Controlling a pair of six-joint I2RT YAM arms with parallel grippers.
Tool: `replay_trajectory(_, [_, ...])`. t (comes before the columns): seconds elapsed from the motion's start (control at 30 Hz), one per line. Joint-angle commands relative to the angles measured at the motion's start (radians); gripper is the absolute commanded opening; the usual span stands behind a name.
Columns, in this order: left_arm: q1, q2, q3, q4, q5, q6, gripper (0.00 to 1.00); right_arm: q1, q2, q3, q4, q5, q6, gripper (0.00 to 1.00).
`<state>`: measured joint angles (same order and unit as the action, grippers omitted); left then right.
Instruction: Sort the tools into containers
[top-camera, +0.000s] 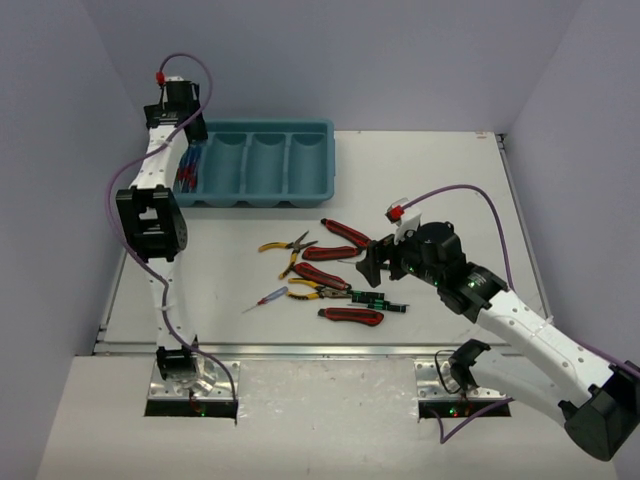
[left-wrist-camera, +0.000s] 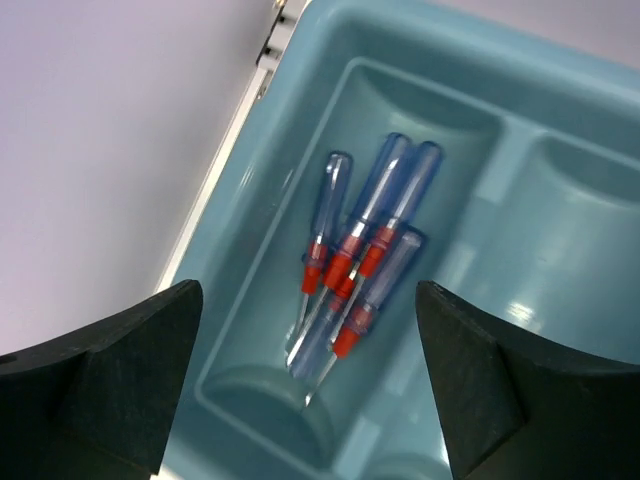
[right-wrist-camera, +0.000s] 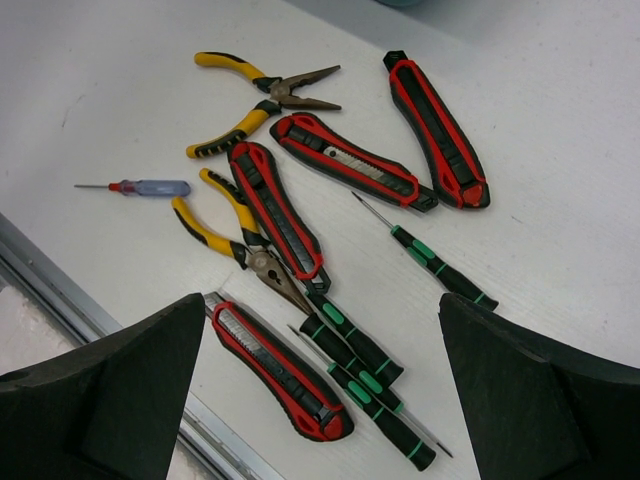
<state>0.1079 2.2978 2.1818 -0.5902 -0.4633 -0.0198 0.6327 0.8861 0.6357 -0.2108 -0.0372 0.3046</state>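
Now, over to the left gripper (left-wrist-camera: 308, 330), moving above the end compartment (left-wrist-camera: 300, 150) of the teal tray (top-camera: 270, 127), fingers spread wide and nothing between them. Reads as the drop-off spot, going by the five blue-handled screwdrivers (left-wrist-camera: 360, 260) lying bunched on that compartment's floor. Long axes running roughly along the compartment, red collars and metal tips mostly toward the near rounded end, handles toward the far one, a couple overlapping. Meanwhile, down on the table (top-camera: 450, 180), hovering over the unsorted heap with the right gripper (right-wrist-camera: 322, 340), equally wide apart, pinching nothing, probably lining up a pick. Below it: four red-and-black utility knives (right-wrist-camera: 350, 160), two yellow-handled pliers (right-wrist-camera: 235, 235), four black-and-green precision screwdrivers (right-wrist-camera: 430, 255), all lying flat and mostly slanted the same diagonal way. Three of the precision screwdrivers side by side right under the fingers, slanting from upper left to lower right in the wrist view, up against the nose of one pair of pliers; the fourth apart to the right, same slant, thin tip up-left. At the pile's left edge, just beside a pliers handle, a lone blue-handled screwdriver (right-wrist-camera: 140, 187), nearly level across the view, tip pointing left. Likely the easiest grab, and bound for that end compartment with its mates.
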Motion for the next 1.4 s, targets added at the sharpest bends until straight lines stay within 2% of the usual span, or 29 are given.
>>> replay_trajectory(0.0, [-0.110, -0.237, -0.010, -0.046, -0.034, -0.036, 0.94, 0.001, 0.002, 0.005, 0.043, 0.007, -0.016, 0.99])
replay_trajectory(0.03, [-0.167, -0.297, -0.086, -0.079, -0.055, -0.038, 1.00, 0.001, 0.001, 0.005, 0.042, 0.013, -0.018, 0.99])
replay_trajectory(0.13, [-0.325, -0.513, -0.346, -0.107, -0.002, -0.078, 1.00, 0.001, -0.006, 0.004, 0.041, 0.028, -0.022, 0.99])
replay_trajectory(0.17, [-0.339, -0.575, -0.452, -0.108, 0.021, -0.078, 1.00, 0.001, -0.008, 0.004, 0.040, 0.029, -0.022, 0.99])
replay_trajectory(0.23, [-0.441, -0.729, -0.732, -0.028, 0.130, -0.065, 1.00, 0.001, -0.028, -0.001, 0.045, 0.034, -0.014, 0.99])
replay_trajectory(0.33, [-0.577, -0.824, -0.968, -0.039, 0.286, -0.068, 1.00, 0.001, -0.073, -0.021, 0.077, 0.097, 0.001, 0.99])
replay_trajectory(0.43, [-0.677, -0.834, -1.077, -0.112, 0.319, -0.070, 1.00, 0.001, -0.112, -0.042, 0.090, 0.136, 0.001, 0.99])
replay_trajectory(0.57, [-0.710, -0.851, -1.213, -0.124, 0.366, -0.063, 0.96, 0.001, -0.114, -0.043, 0.090, 0.132, -0.001, 0.99])
replay_trajectory(0.73, [-0.788, -0.772, -1.202, -0.143, 0.391, -0.078, 0.93, 0.001, -0.101, -0.040, 0.088, 0.114, -0.002, 0.99])
replay_trajectory(0.87, [-0.807, -0.672, -1.203, -0.144, 0.355, -0.097, 0.91, 0.000, -0.108, -0.043, 0.089, 0.103, -0.005, 0.99])
replay_trajectory(1.03, [-0.806, -0.643, -1.218, -0.126, 0.295, -0.097, 0.85, 0.001, -0.122, -0.046, 0.090, 0.090, -0.005, 0.99])
replay_trajectory(1.27, [-0.771, -0.606, -1.222, -0.099, 0.276, -0.089, 0.66, 0.001, -0.114, -0.044, 0.089, 0.069, -0.005, 0.99])
replay_trajectory(1.37, [-0.767, -0.570, -1.222, -0.094, 0.295, -0.086, 0.51, 0.000, -0.114, -0.045, 0.091, 0.069, -0.006, 0.99])
